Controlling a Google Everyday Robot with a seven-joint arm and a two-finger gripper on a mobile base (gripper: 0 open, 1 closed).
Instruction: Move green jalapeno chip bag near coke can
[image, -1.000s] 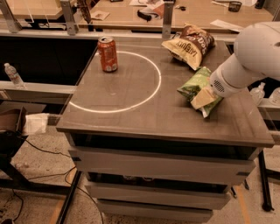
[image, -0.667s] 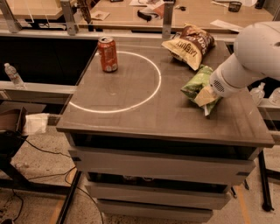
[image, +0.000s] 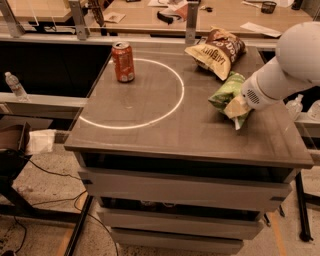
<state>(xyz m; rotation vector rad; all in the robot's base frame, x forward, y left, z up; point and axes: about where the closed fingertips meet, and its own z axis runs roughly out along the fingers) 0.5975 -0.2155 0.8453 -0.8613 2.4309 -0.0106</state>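
Note:
The green jalapeno chip bag (image: 225, 92) lies on the right side of the table top, just right of the white circle. My gripper (image: 238, 107) is at the bag's right end, mostly covered by my white arm (image: 287, 65), which reaches in from the right. The coke can (image: 123, 61) stands upright at the table's far left, on the circle's edge, well apart from the bag.
A brown-and-cream chip bag (image: 216, 51) lies at the back right, just behind the green bag. A white circle (image: 175, 107) is marked on the grey table (image: 175, 135). A water bottle (image: 16, 86) lies on a ledge to the left. Desks stand behind.
The green bag and my arm have barely shifted. The can has not moved.

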